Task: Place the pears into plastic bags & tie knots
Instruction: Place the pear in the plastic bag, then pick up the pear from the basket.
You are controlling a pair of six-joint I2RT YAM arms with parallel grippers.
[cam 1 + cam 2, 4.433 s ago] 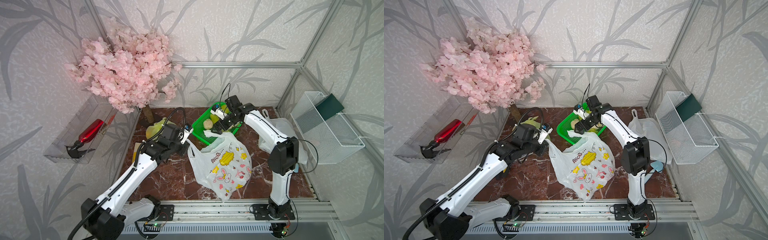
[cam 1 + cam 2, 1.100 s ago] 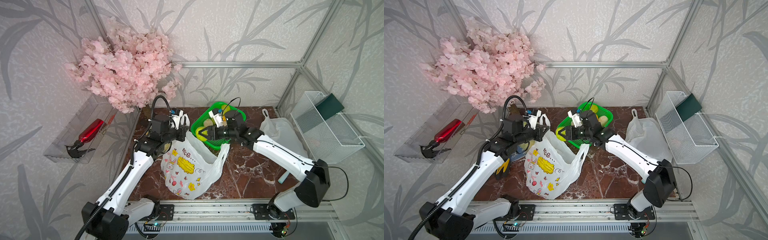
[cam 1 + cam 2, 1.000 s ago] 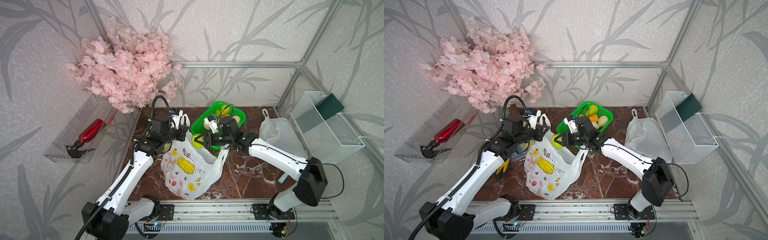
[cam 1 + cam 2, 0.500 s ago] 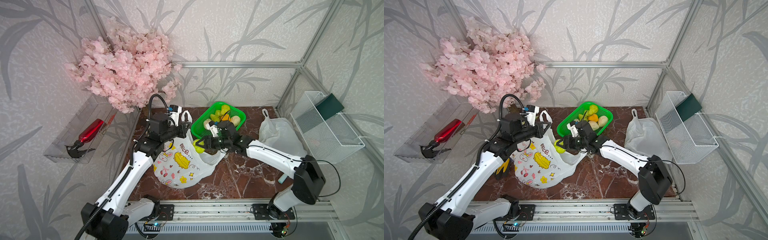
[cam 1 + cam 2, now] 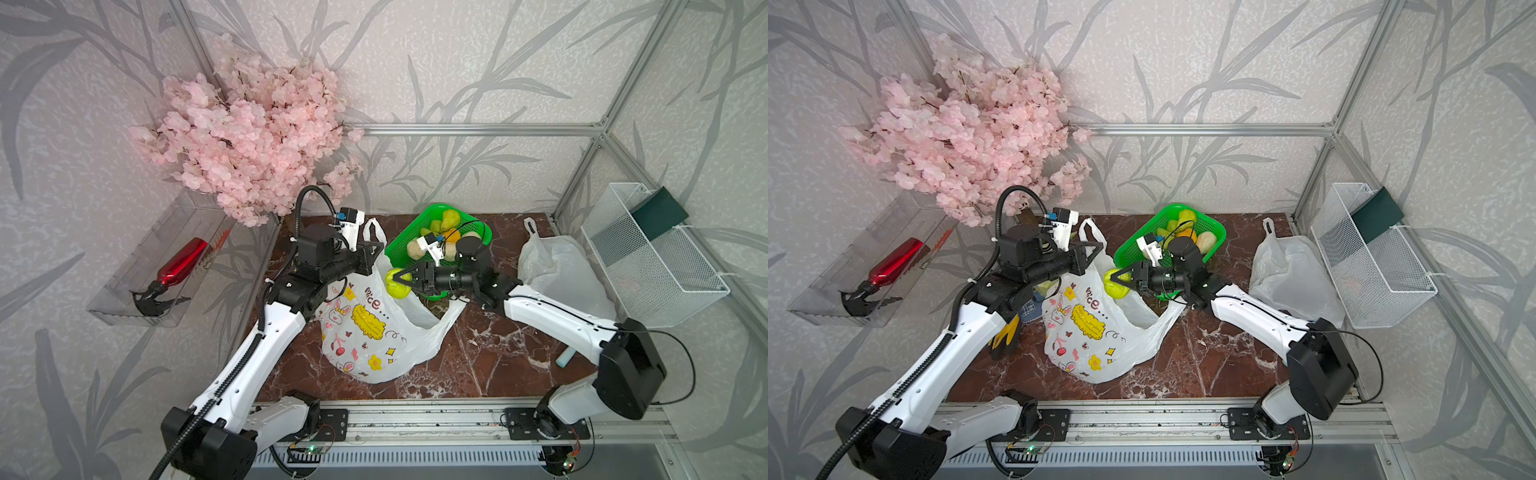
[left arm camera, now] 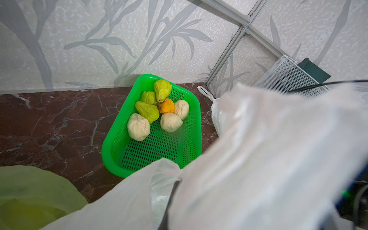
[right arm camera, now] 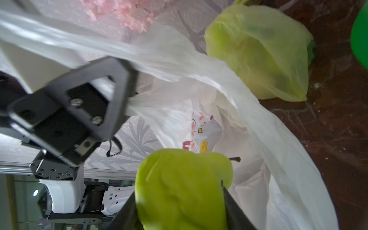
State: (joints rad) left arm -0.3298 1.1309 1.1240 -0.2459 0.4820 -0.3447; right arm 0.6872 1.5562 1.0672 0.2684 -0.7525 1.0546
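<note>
Green lumpy pear (image 5: 395, 284) above crinkly white bag (image 5: 409, 345)

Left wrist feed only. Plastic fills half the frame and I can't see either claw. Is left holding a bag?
Observer: Yes. The left claw is shut on the rim of the white bag and holds that side up.
Operator: Where's the right one?
Observer: The right claw grips a green pear at the bag's mouth.
Operator: Pear in yet?
Observer: No. In the right wrist view it sits between the fingers, with the bag's opening beyond it.
Operator: Mouth fully open?
Observer: Only one side is lifted. The opposite handle sags low.
</note>
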